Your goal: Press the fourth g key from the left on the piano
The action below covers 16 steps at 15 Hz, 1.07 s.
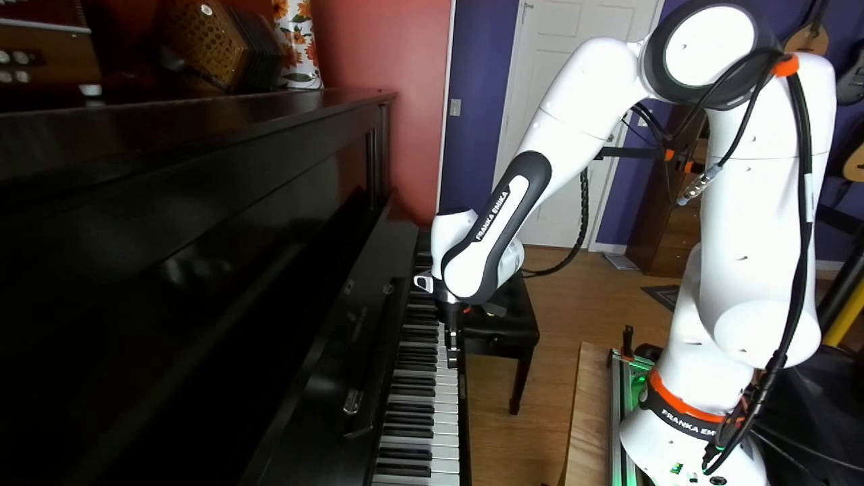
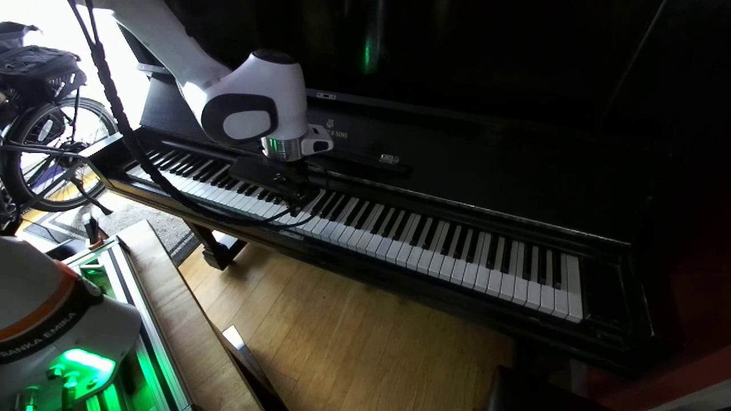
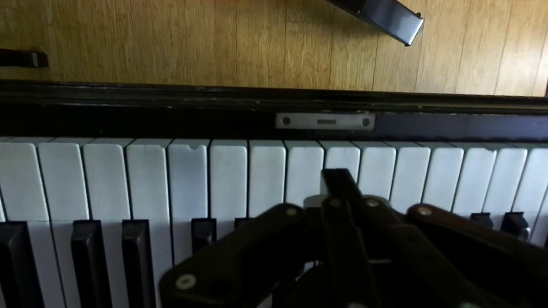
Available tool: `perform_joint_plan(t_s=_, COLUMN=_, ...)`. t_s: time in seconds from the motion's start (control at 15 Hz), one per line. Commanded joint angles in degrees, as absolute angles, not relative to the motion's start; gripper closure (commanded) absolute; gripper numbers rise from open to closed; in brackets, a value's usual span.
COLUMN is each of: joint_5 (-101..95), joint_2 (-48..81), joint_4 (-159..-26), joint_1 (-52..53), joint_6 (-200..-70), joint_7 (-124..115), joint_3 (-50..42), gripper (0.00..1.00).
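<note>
The glossy black upright piano (image 1: 202, 196) shows in both exterior views (image 2: 485, 154). Its long row of keys (image 2: 422, 260) also shows in the wrist view (image 3: 227, 179), with the front rail toward the top there. No mark singles out one g key. My gripper (image 3: 341, 175) is shut and empty, its fingertips together over the front part of a white key. In both exterior views the gripper (image 1: 452, 361) points down over the middle stretch of the keyboard (image 1: 443, 418), and its tip (image 2: 294, 210) is low at the keys. I cannot tell whether it touches one.
A black padded bench (image 1: 503, 317) stands beside the piano beyond the gripper. The raised key lid (image 2: 354, 142) rises behind the keys. A cable (image 2: 171, 194) hangs over the keyboard. The arm's base stands by a wooden tabletop (image 2: 188, 337). A bicycle (image 2: 51, 131) is at the far side.
</note>
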<state>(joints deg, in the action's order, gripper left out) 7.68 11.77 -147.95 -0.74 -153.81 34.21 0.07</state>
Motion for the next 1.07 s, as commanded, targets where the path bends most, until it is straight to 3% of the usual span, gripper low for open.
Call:
perform_joint_plan(t_s=0.0, joint_5=6.79, joint_2=15.02, joint_4=-146.67, joint_1=-3.66, joint_6=-156.77, joint_7=35.06, joint_3=2.15, gripper=1.00)
perform_joint_plan(t_s=1.0, joint_5=2.65, joint_2=18.30, joint_4=-145.72, joint_1=-7.78, joint_6=-161.02, joint_7=34.08, joint_3=3.93, gripper=1.00)
